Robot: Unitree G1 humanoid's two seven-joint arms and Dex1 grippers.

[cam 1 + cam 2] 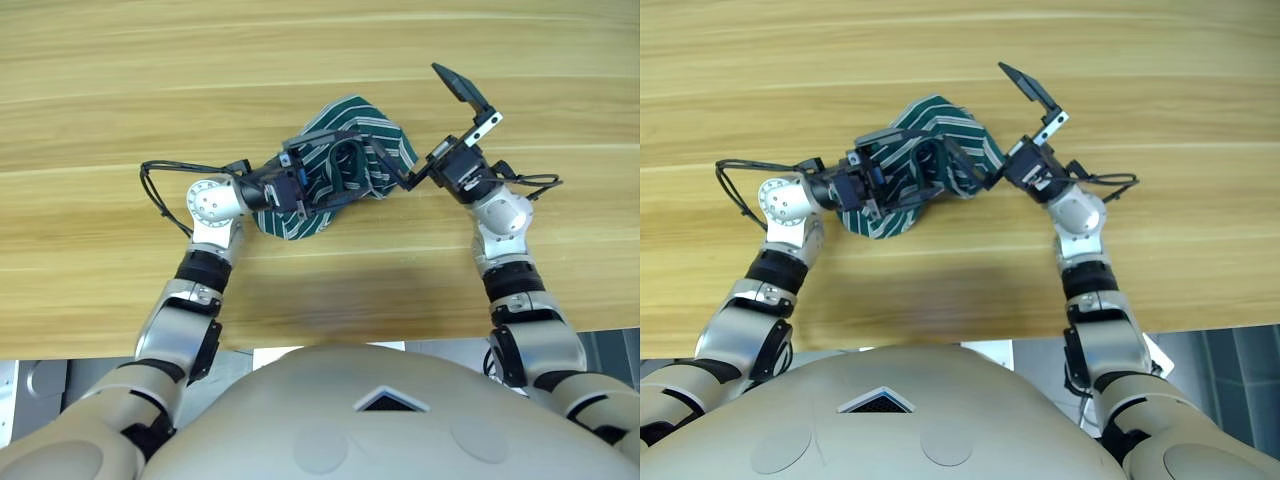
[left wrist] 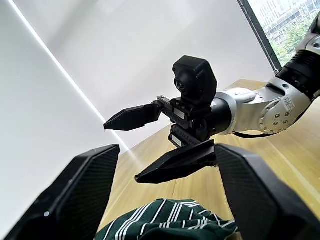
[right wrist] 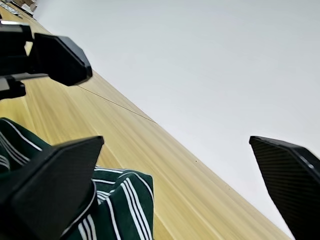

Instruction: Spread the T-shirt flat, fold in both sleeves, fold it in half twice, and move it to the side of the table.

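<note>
Wood-grain and pale, the long counter is carrying a crumpled dark green T-shirt with white stripes, which is lying in a heap near its middle, so the task is apparently sitting at its first step, the spreading flat. The left gripper is hovering over the heap's left side with fingers spread, holding nothing. The right gripper is gaping wide at the right edge; next, each is probably needing to pinch an opposite hem and draw outward.

Bare wood of the table spreads wide to the far side, left and right. Mid-table, the bunched T-shirt forms a mound, flanked closely by the left gripper on its left and the wide-spread right gripper on its right.
</note>
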